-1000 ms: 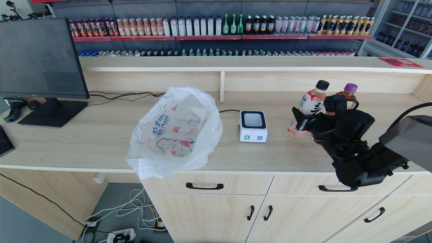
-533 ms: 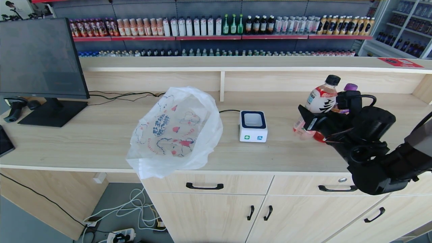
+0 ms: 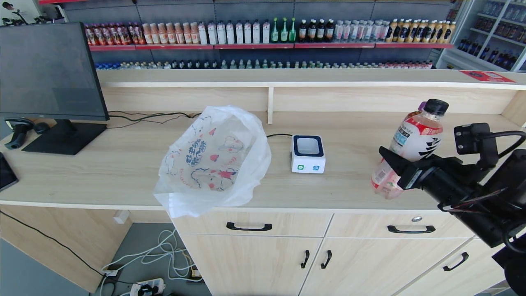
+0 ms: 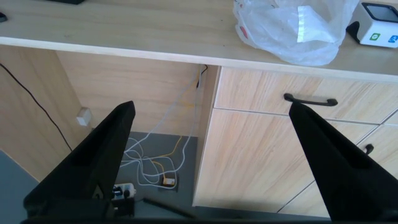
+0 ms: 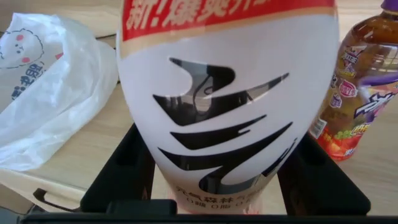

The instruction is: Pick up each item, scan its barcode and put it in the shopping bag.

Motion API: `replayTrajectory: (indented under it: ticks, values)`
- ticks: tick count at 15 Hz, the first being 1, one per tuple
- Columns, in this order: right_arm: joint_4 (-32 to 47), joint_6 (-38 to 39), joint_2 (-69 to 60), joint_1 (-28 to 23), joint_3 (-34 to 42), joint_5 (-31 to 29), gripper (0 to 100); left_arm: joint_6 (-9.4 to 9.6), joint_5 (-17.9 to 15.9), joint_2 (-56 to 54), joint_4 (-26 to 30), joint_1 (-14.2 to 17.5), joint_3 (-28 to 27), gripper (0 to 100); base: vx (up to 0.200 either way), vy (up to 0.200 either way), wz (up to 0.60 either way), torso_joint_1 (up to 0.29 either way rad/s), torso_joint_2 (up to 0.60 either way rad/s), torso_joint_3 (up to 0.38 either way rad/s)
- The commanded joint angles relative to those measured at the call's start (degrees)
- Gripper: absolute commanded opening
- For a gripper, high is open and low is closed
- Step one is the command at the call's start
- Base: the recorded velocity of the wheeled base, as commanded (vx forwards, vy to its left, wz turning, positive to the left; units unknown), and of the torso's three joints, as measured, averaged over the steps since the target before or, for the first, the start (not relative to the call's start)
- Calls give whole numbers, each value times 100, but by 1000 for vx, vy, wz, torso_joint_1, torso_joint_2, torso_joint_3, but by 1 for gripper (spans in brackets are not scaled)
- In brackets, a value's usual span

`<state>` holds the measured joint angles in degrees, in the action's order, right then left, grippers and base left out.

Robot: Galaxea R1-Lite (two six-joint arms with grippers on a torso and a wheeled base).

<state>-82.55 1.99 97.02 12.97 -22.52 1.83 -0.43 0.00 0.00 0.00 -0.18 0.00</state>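
Pink drink in a clear plastic bottle (image 3: 411, 144) hangs tilted above the right end of the counter (image 3: 123, 164), the right gripper (image 3: 395, 172) pinching its lower body. A purple-capped bottle (image 5: 364, 81) stands just behind it. The scan looks to be the step in hand. It calls for carrying the bottle leftward to the white scanner (image 3: 308, 153) and turning the label until the barcode faces the window. Keep the grip firm, since the smooth wall could slip. The shopping bag (image 3: 213, 160) lies open left of the scanner. The left gripper (image 4: 208, 109), spread wide, hangs in front of the counter.
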Motion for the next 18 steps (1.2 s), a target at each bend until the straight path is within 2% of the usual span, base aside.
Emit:
replayTrajectory:
  ticks: [1, 3, 5, 10, 12, 15, 18]
  values:
    - [3, -23, -1151, 30, 828, 265, 0, -1, 0, 0, 0, 1, 0, 100, 0, 0, 0, 0, 0, 0]
    - [38, -23, -1854, 21, 1469, 406, 0, -1, 0, 0, 0, 1, 0, 100, 0, 0, 0, 0, 0, 0]
    - [152, -23, -2460, 12, 1663, 406, 0, -1, 0, 0, 0, 1, 0, 100, 0, 0, 0, 0, 0, 0]
    - [275, -32, -2909, 39, 1513, 547, 0, -10, 0, 0, 0, 1, 0, 100, 0, 0, 0, 0, 0, 0]
    - [240, 276, -2838, 118, 1478, 722, 0, -10, 0, 0, 0, 1, 0, 100, 0, 0, 0, 0, 0, 0]
    - [205, 698, -2662, 619, 1302, 705, 0, -10, 0, 0, 0, 1, 0, 100, 0, 0, 0, 0, 0, 0]
    - [-200, 1375, -2126, 1278, 1074, 863, 0, -10, 0, 0, 0, 9, 0, 100, 0, 0, 0, 0, 0, 0]
